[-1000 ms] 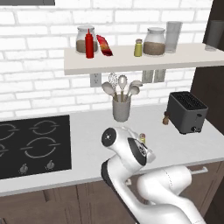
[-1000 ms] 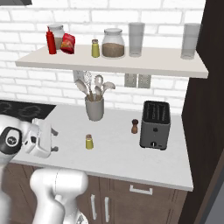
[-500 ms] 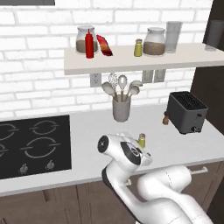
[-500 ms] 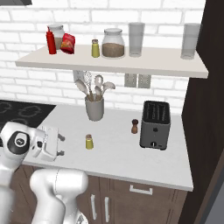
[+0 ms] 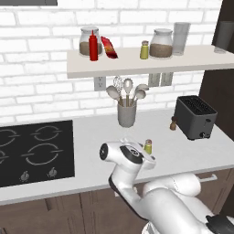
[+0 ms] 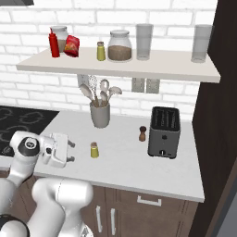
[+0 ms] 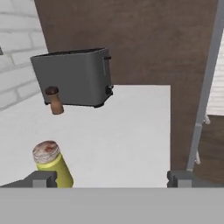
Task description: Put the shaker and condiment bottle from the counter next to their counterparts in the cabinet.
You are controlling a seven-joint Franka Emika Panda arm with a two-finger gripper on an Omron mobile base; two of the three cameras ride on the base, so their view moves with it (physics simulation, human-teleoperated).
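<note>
The small yellow-green shaker (image 6: pixel 94 150) with a grey cap stands upright on the pale grey counter (image 6: pixel 125 162), in front of the utensil pot. My gripper (image 6: pixel 71 152) lies level just left of it, open and empty, a small gap short of it. In the hand view the shaker (image 7: pixel 51 164) stands close by the left fingertip (image 7: pixel 41 178), off to the left of the gap of the gripper (image 7: pixel 110 178). From the left base view the shaker (image 5: pixel 147 146) peeks over my hand. The cabinet (image 5: pixel 183 61) holds another yellow-green shaker (image 5: pixel 144 50) and a red squeeze bottle (image 5: pixel 93 45). The counter's condiment bottle is out of view.
A dark toaster (image 6: pixel 163 132) and a brown pepper mill (image 6: pixel 142 133) stand right of the shaker. The utensil pot (image 6: pixel 100 113) is behind it. A black hob (image 5: pixel 32 151) lies at the left. Glass jars (image 6: pixel 120 45), tumblers (image 6: pixel 144 41) and a red bag (image 6: pixel 71 45) share the shelf.
My hand has slid rightward along the counter toward the shaker, closing most of the gap. The jaws stayed open and the shaker has not moved.
</note>
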